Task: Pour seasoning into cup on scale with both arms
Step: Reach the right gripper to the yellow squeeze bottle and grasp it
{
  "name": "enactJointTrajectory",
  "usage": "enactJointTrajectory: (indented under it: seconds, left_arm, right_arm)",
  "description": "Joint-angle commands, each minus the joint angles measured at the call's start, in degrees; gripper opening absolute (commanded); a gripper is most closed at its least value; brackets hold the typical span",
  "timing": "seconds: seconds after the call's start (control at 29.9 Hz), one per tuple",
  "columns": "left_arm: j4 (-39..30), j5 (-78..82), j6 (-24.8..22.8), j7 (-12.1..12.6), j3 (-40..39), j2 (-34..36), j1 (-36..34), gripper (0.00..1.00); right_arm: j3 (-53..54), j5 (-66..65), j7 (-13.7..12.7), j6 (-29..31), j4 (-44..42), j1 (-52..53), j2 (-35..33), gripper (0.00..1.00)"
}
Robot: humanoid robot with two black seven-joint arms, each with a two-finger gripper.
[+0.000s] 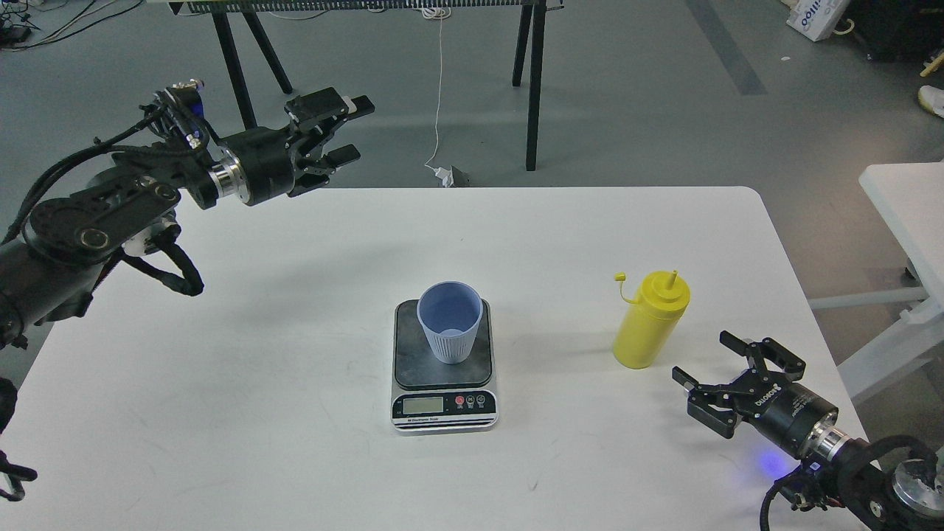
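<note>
Left gripper (346, 133): fingers spread wide, nothing held, raised above the table's (295, 457) far-left edge. Right gripper (704, 365): fingers spread wide, empty, held low near the right corner, just beside the seasoning bottle (649, 321), not touching. Bottle is stood upright, cap off the nozzle. Cup (450, 322) is seated upright on the scale (444, 365) at table centre; contents cannot be told.

- seasoning bottle (649, 321): solid yellow, cap and nozzle yellow too
- cup (450, 323): light blue, fine vertical ribs on lower half
- scale (444, 369): dark grey platform, silver front, pale display, one red button
- bench (295, 413): plain white
- right end effector (726, 372): black, white lettering
- left end effector (346, 133): black
- floor (627, 88): grey
</note>
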Motion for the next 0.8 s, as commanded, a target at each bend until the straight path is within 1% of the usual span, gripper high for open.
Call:
enactJointTrajectory:
  seconds: [0.0, 0.33, 0.53, 0.7, 0.77]
  left_arm:
    - [-0.01, 0.01, 0.0, -0.01, 0.08, 0.12, 0.6, 0.95]
    - [-0.1, 0.1, 0.0, -0.01, 0.08, 0.12, 1.3, 0.95]
    - [-0.1, 0.1, 0.0, -0.01, 0.08, 0.12, 1.57, 0.95]
    - [-0.1, 0.1, 0.0, -0.01, 0.08, 0.21, 2.01, 0.95]
    - [-0.1, 0.1, 0.0, -0.01, 0.08, 0.29, 2.01, 0.95]
  right_arm:
    - [-1.31, -0.48, 0.0, 0.0, -2.6, 1.72, 1.93, 0.99]
    - [-1.66, -2.41, 0.0, 0.0, -8.67, 6.29, 6.94, 0.99]
    - [-1.66, -4.35, 0.22, 0.0, -10.16, 8.4, 9.49, 0.99]
    - [-1.66, -5.76, 0.31, 0.0, -13.85, 9.98, 11.87, 0.99]
    - [-1.66, -6.11, 0.4, 0.0, -14.38, 9.98, 12.57, 0.98]
